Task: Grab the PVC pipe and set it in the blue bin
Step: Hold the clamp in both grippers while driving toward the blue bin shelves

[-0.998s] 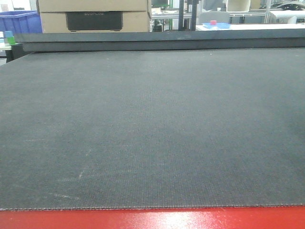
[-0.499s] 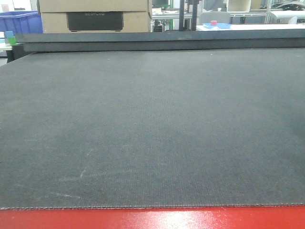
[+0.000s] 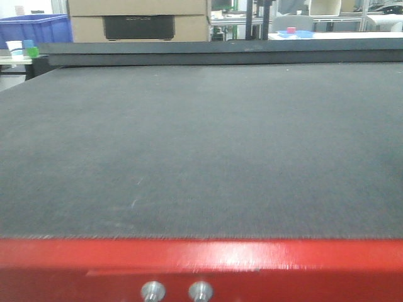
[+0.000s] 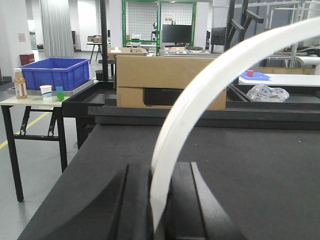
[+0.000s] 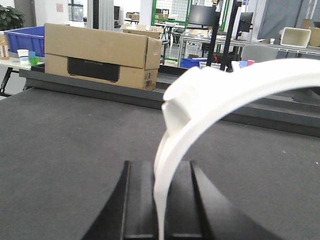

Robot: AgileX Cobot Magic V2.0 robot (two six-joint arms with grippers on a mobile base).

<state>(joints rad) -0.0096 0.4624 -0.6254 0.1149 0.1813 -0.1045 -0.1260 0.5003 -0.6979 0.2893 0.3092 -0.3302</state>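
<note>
Between their fingers (image 4: 134,200) — left hand (image 4: 159,172) and right hand (image 5: 159,170) each clamp an arching PVC pipe (image 4: 200,95) (image 5: 240,80).

Even indoor light; glare on the red edge (image 3: 239,255).

Loads of room over the tabletop (image 3: 201,145): the dark mat is bare from the red front edge (image 3: 201,258) all the way back, so a hand can sweep anywhere across it. The back is closed off by a raised dark rail (image 3: 220,51) with a cardboard box (image 3: 138,19) behind it. The blue bin (image 4: 55,70) sits off the far left corner on a separate side table (image 4: 30,100), open on top, with a strip of floor between that and the tabletop. A bottle (image 4: 20,84) and small cups (image 4: 46,90) stand along the bin's near wall. The PVC pipe (image 4: 200,90) pinched in the left hand (image 4: 159,200) arcs up and rightward ahead of it. The right hand (image 5: 160,200) pinches a second white arc (image 5: 225,85) that sticks out the same way.
</note>
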